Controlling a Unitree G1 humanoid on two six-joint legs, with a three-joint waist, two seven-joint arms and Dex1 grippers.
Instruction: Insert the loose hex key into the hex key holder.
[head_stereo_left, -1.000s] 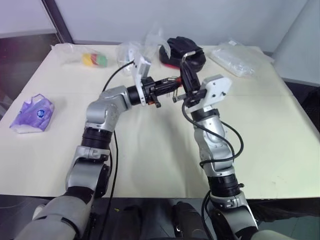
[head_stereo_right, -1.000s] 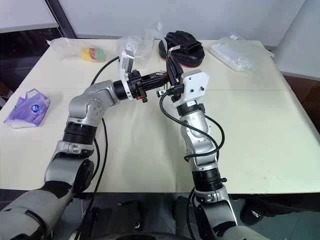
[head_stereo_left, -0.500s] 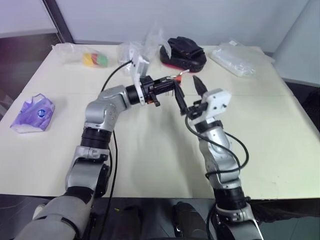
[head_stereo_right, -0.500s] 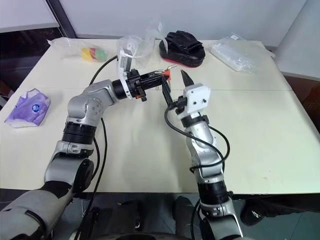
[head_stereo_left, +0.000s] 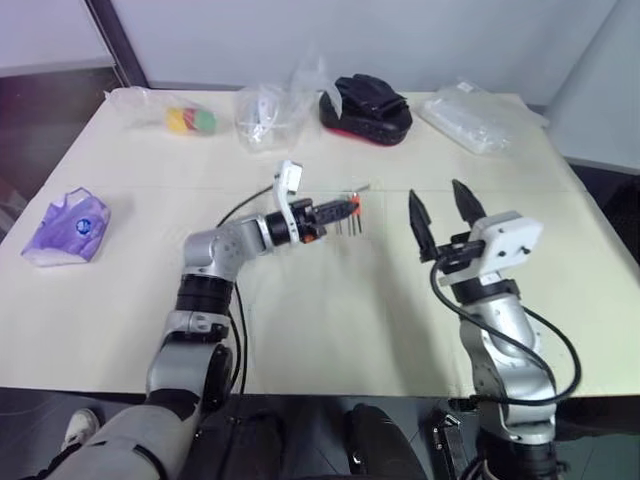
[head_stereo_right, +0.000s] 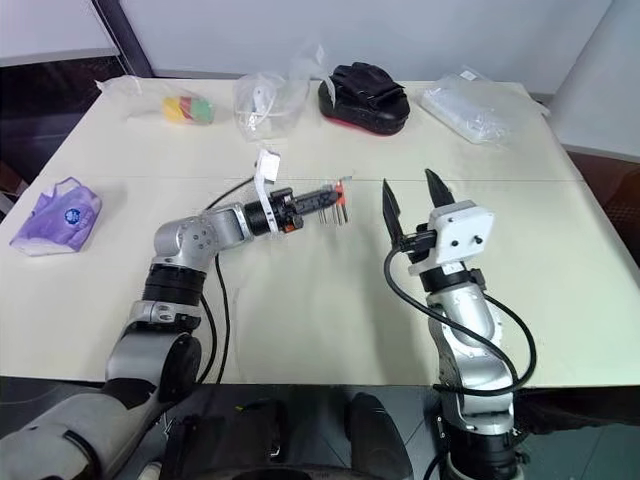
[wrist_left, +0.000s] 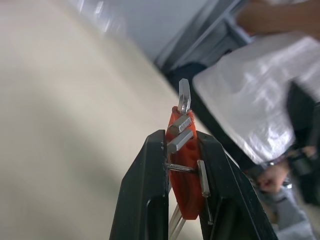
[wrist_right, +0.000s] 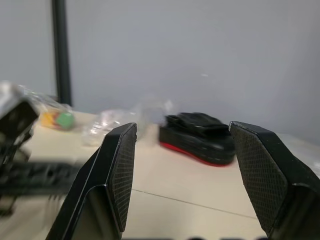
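Two claws share the middle of the frame, and the left one matters most: the left claw (head_stereo_left: 345, 209) is clenched on the orange holder (wrist_left: 184, 170), low over the cream table (head_stereo_left: 300, 320) at centre frame, its long axis running level toward the right. Grey keys stick out of the holder; I cannot tell which is the loose hex key, though judging by the empty right claw it may already be seated. That right claw (head_stereo_left: 440, 207) stands released, fingers spread and pointing up, well apart to the holder's right. Setting the holder down looks like the left arm's job.
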